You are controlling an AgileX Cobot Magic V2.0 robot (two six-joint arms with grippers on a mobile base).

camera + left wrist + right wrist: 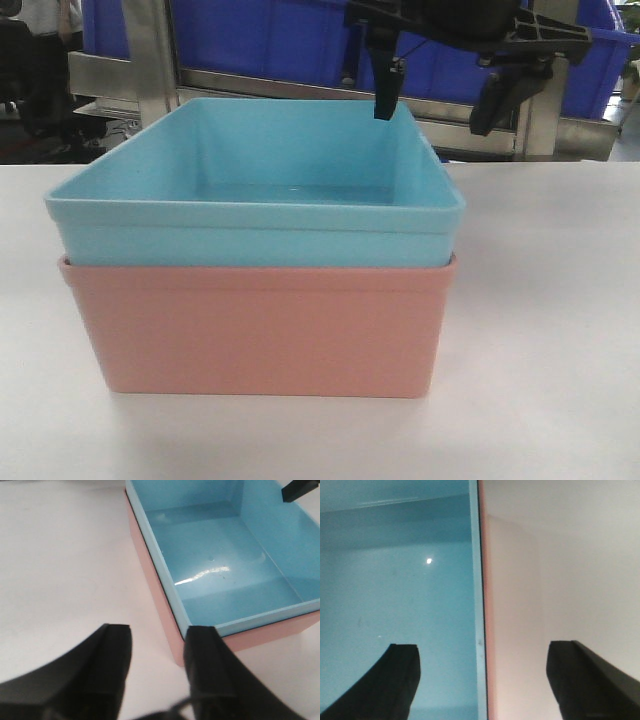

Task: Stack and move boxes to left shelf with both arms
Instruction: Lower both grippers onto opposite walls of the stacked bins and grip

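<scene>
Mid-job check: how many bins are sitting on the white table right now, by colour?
Light blue bin: 1, nested inside the pink one
Pink bin: 1, standing on the white table
Total: 2

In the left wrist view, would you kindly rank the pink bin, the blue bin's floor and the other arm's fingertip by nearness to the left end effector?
1. Pink bin: near corner, just ahead of the left end effector.
2. Blue bin floor: further in, right of centre.
3. Right end effector fingertip: top right, farthest.
</scene>
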